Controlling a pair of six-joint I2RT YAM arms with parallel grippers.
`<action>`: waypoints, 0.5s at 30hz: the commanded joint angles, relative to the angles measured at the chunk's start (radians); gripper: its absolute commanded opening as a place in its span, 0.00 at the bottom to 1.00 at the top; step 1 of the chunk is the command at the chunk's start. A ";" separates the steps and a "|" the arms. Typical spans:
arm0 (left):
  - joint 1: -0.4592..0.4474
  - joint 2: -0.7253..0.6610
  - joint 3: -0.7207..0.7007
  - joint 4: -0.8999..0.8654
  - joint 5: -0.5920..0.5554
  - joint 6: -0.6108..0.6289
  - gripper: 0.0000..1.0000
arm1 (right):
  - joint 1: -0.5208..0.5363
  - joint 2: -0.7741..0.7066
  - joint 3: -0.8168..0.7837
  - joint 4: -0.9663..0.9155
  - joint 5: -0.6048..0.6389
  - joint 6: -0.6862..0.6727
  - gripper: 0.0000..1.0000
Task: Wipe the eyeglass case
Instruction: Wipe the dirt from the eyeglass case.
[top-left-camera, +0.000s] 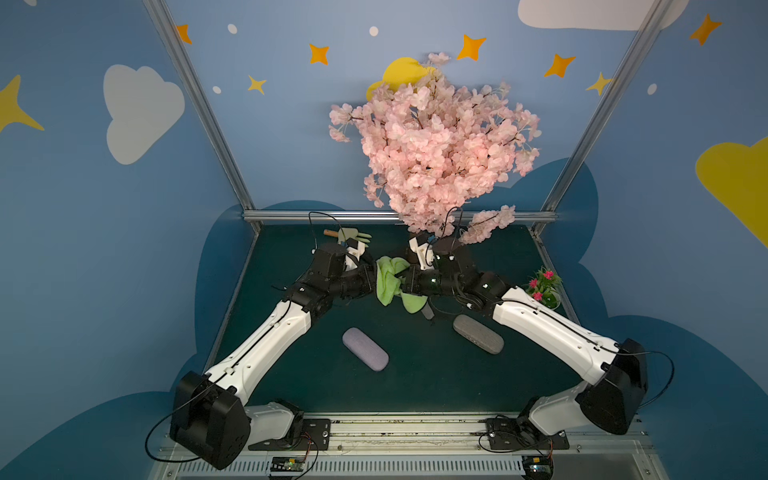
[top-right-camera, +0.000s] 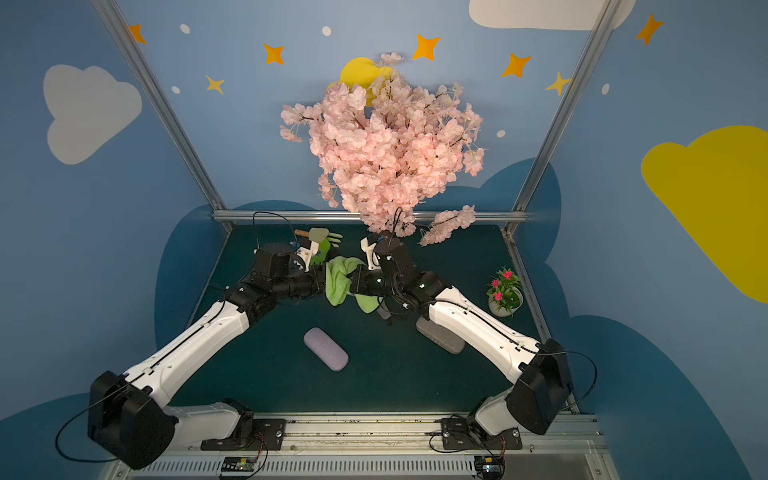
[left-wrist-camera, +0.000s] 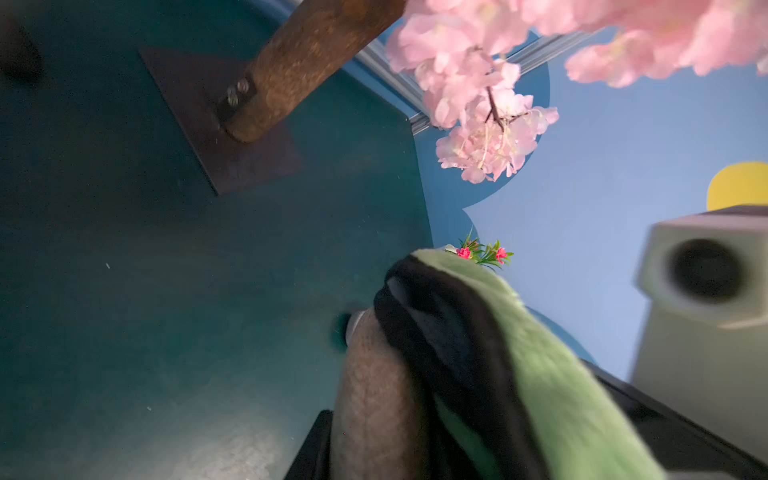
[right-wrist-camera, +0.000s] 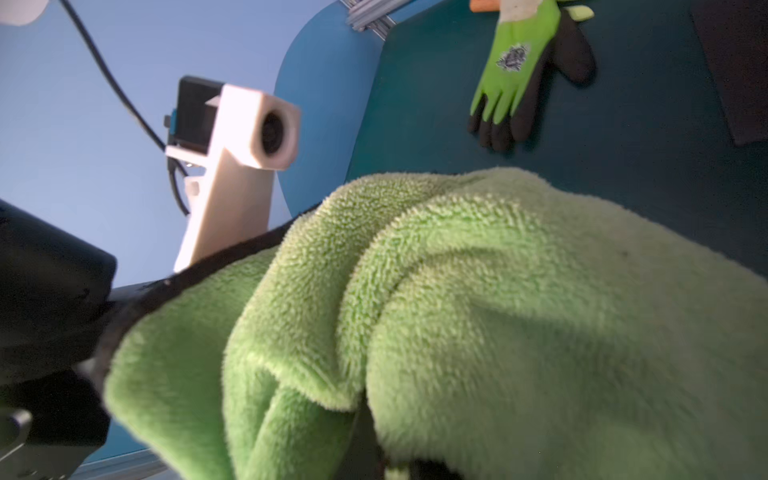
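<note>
- My left end effector (top-left-camera: 371, 283) is over the middle of the bench (top-left-camera: 415, 382). Its jaws are pressed together on one end of a grey-brown eyeglass case (left-wrist-camera: 374, 395), and the left wrist view shows the case running out from between them.
- My right end effector (top-left-camera: 404, 279) faces the left one, just beside it. Its jaws are drawn together, pinching a green cloth (top-left-camera: 388, 282).
- The cloth is draped over the held case and covers most of it. In both top views only the far end of the case pokes out below the cloth.
- In the right wrist view the cloth fills most of the lower part, so my own fingers there are mostly hidden.
- Two more cases lie flat on the bench, well apart from each other. A lilac case (top-left-camera: 365, 349) is nearer my base, and a grey case (top-left-camera: 478, 334) is beside my right forearm.
- A green work glove (right-wrist-camera: 515, 70) lies at the back of the bench, near the pink blossom tree (top-left-camera: 436, 145).
- A small flower pot (top-left-camera: 544, 286) stands at the right edge.
</note>
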 joint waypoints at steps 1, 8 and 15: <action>0.059 -0.035 0.007 0.231 0.263 -0.266 0.03 | -0.065 -0.020 -0.080 -0.112 0.051 -0.005 0.00; 0.075 0.044 0.031 0.124 0.332 -0.328 0.03 | 0.009 -0.032 0.138 -0.312 0.214 -0.268 0.00; 0.082 0.125 0.039 0.133 0.368 -0.405 0.03 | 0.260 0.167 0.417 -0.387 0.141 -0.407 0.00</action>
